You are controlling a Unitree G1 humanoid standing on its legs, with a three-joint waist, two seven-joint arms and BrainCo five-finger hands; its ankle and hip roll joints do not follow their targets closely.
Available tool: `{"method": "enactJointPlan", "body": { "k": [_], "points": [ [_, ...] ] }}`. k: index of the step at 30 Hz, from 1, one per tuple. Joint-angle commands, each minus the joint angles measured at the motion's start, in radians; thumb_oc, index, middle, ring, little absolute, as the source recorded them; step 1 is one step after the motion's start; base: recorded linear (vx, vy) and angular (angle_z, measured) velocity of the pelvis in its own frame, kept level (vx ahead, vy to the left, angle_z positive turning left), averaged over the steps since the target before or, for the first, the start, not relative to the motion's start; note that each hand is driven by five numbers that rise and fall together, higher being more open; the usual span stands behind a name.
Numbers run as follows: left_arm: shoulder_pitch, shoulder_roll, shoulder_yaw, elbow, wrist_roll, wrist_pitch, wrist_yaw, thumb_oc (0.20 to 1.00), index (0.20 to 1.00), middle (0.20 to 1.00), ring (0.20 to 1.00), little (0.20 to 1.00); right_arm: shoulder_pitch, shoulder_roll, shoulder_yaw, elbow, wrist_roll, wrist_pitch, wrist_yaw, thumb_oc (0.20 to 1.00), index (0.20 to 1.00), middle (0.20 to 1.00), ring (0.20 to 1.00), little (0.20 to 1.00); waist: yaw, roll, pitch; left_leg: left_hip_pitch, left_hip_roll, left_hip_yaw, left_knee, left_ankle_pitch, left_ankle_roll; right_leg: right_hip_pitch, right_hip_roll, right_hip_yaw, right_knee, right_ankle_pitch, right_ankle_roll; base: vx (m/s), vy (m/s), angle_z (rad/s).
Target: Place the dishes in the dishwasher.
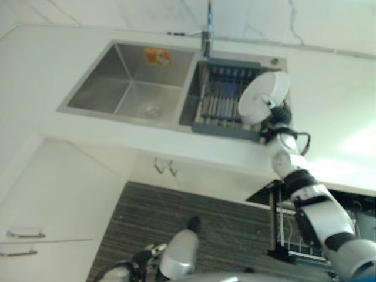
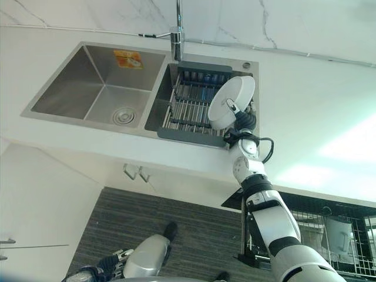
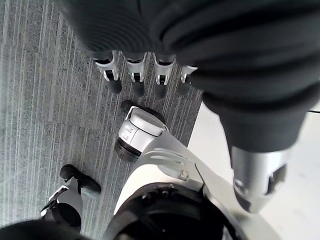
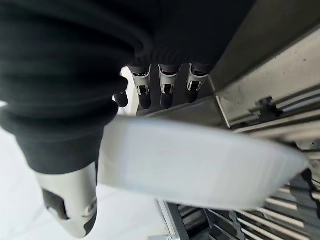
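My right hand (image 2: 243,121) holds a round white plate (image 2: 231,101) tilted on edge over the grey dish rack (image 2: 189,107) in the right basin of the sink. In the right wrist view the plate (image 4: 200,165) sits pinched between the thumb (image 4: 70,210) and the fingers (image 4: 167,85) behind it. The dishwasher's wire rack (image 2: 332,235) is pulled out low on the right, below the counter. My left hand (image 3: 135,75) hangs down by the striped floor with its fingers straight and nothing in it.
The left sink basin (image 1: 129,82) is bare steel, with the faucet (image 1: 207,35) between the basins. White counter (image 1: 35,76) runs around the sink. Cabinet doors with handles (image 1: 164,167) stand below it. Drawer handles (image 1: 23,235) show at the left.
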Motion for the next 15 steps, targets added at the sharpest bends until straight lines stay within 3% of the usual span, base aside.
{"method": "enactJointPlan", "body": {
  "k": [1,11,12,14,15],
  "points": [
    [-0.01,0.04,-0.045,0.025,-0.008,-0.009,-0.012,1.0,1.0,1.0,1.0,1.0,-0.059,-0.077,0.047,-0.014,-0.022,-0.023,0.025,1.0,1.0,1.0,1.0,1.0,0.037,0.024,-0.043,0.041,0.077,0.009,-0.096,0.03,-0.039,-0.008,-0.042,0.033,0.058,0.062,0.051,0.0,0.0,0.0],
    [-0.037,0.06,-0.04,0.021,-0.027,0.018,-0.017,1.0,1.0,1.0,1.0,1.0,-0.126,-0.103,0.045,0.015,-0.017,-0.02,0.027,1.0,1.0,1.0,1.0,1.0,0.057,0.013,-0.013,-0.003,0.066,-0.008,-0.08,0.032,-0.036,-0.027,-0.047,0.033,0.052,0.078,0.055,0.0,0.004,0.04],
    [-0.04,0.061,-0.04,0.02,-0.035,0.018,-0.017,1.0,1.0,1.0,1.0,1.0,-0.133,-0.107,0.047,0.019,-0.014,-0.026,0.025,0.495,0.495,0.495,0.495,0.495,0.058,0.012,-0.008,-0.008,0.065,-0.008,-0.077,0.031,-0.035,-0.029,-0.049,0.033,0.054,0.079,0.056,0.0,0.0,0.0],
    [-0.041,0.062,-0.036,0.015,-0.042,0.021,-0.018,1.0,1.0,1.0,1.0,1.0,-0.137,-0.108,0.045,0.018,-0.017,-0.034,0.01,0.2,0.2,0.2,0.2,0.2,0.059,0.011,-0.004,-0.013,0.065,-0.007,-0.075,0.031,-0.034,-0.033,-0.05,0.034,0.055,0.081,0.056,0.0,0.0,0.0],
    [-0.043,0.062,-0.037,0.016,-0.046,0.019,-0.02,1.0,1.0,1.0,1.0,1.0,-0.142,-0.108,0.042,0.023,-0.017,-0.04,0.006,0.2,0.2,0.2,0.2,0.2,0.061,0.011,-0.003,-0.017,0.064,-0.008,-0.072,0.031,-0.034,-0.034,-0.051,0.033,0.055,0.082,0.056,0.0,0.0,0.0]
  ]
}}
